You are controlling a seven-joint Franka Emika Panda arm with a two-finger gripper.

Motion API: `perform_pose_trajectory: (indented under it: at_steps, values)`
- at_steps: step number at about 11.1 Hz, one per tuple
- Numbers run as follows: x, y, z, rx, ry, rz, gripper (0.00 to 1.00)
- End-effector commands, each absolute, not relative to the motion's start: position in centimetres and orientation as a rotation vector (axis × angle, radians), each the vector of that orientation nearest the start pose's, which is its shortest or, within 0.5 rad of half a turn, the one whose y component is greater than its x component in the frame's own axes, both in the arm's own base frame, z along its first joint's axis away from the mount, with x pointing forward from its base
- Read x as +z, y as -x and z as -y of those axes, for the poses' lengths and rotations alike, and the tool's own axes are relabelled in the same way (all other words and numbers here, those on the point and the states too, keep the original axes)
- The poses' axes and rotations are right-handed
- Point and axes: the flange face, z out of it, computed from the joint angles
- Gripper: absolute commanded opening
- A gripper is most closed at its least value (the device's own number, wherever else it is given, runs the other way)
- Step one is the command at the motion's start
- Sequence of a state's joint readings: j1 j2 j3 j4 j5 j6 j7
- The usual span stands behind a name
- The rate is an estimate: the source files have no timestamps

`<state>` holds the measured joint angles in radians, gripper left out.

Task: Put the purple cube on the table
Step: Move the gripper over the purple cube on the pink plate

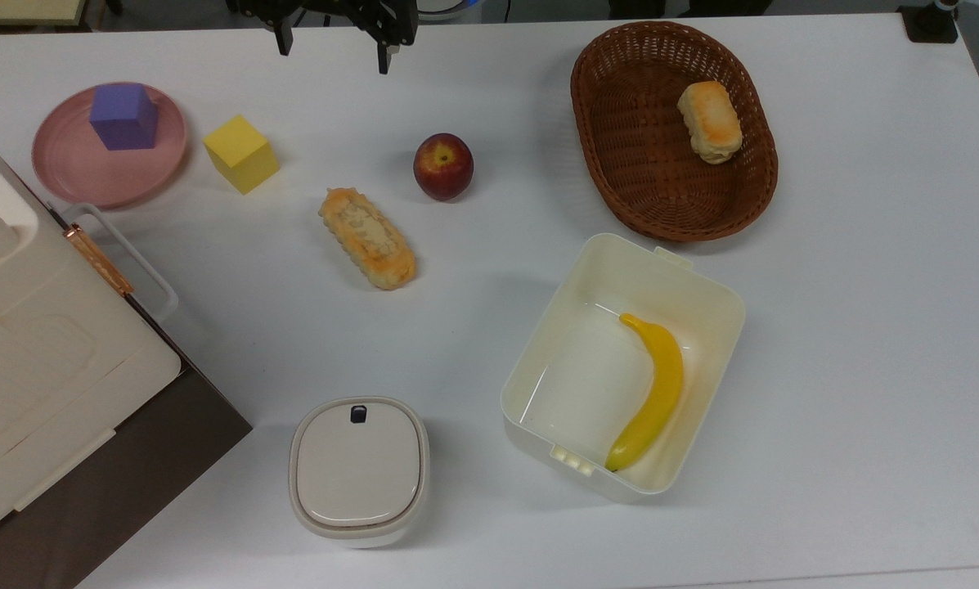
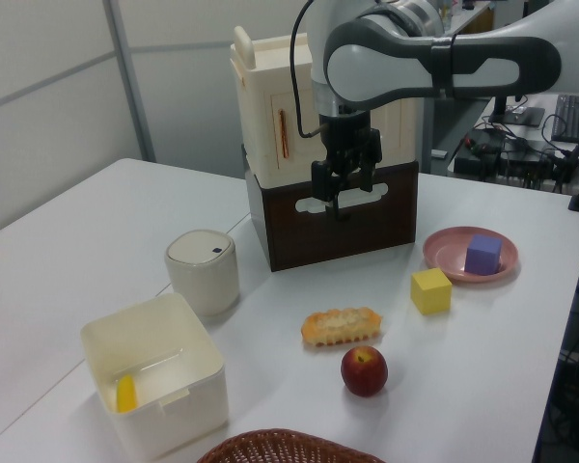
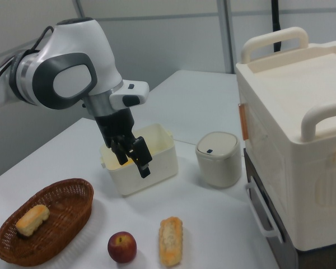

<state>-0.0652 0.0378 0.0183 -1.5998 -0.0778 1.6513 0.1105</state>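
The purple cube [image 1: 123, 115] rests on a round pink plate [image 1: 72, 168] at the top view's upper left; in the left view the cube [image 2: 483, 254] and plate [image 2: 446, 254] are at the right. My gripper [image 1: 334, 51] hangs above the white table [image 1: 489, 106] near its far edge in the top view, well to the right of the plate. It is open, with nothing between its fingers. In the left view the gripper [image 2: 330, 201] hovers in front of the brown box. In the right view the gripper [image 3: 133, 162] hangs in front of the white tub.
A yellow cube [image 1: 241, 153] sits just right of the plate. An apple [image 1: 443, 166], a long bread roll [image 1: 367, 238], a wicker basket [image 1: 620, 164] with a bun, an open tub [image 1: 571, 360] holding a banana, a lidded pot [image 1: 358, 466] and a large cream container [image 1: 39, 352] also stand on the table.
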Motion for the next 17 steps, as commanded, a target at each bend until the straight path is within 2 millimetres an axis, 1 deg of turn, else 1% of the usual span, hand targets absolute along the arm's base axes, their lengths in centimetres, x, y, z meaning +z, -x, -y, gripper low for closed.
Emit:
perform_pose_trajectory:
  at_steps: [1, 3, 5, 6, 7, 8, 9, 11, 14, 15, 16, 17]
  values:
    - [60.2, -56.3, 4.2, 0.003, 3.184, -0.282, 1.0]
    - [60.2, -56.3, 4.2, 0.0, 3.186, -0.277, 1.0]
    - [60.0, -56.3, 5.3, 0.008, 3.189, -0.24, 1.0]
    - [59.9, -56.1, 6.9, 0.019, 3.192, -0.194, 1.0]
    - [59.9, -55.7, 9.3, 0.023, 3.187, -0.182, 1.0]
    - [59.9, -55.5, 10.5, 0.028, 3.188, -0.15, 1.0]
    - [59.3, -55.0, 12.1, 0.07, 3.186, -0.092, 1.0]
    - [57.5, -54.0, 15.2, 0.153, 3.169, 0.044, 1.0]
    - [54.1, -51.5, 21.7, 0.249, 3.118, 0.152, 1.0]
    - [52.1, -50.8, 23.6, 0.296, 3.088, 0.181, 1.0]
    - [50.2, -50.4, 25.2, 0.336, 3.064, 0.168, 1.0]
    - [48.7, -50.3, 26.6, 0.353, 3.058, 0.162, 1.0]
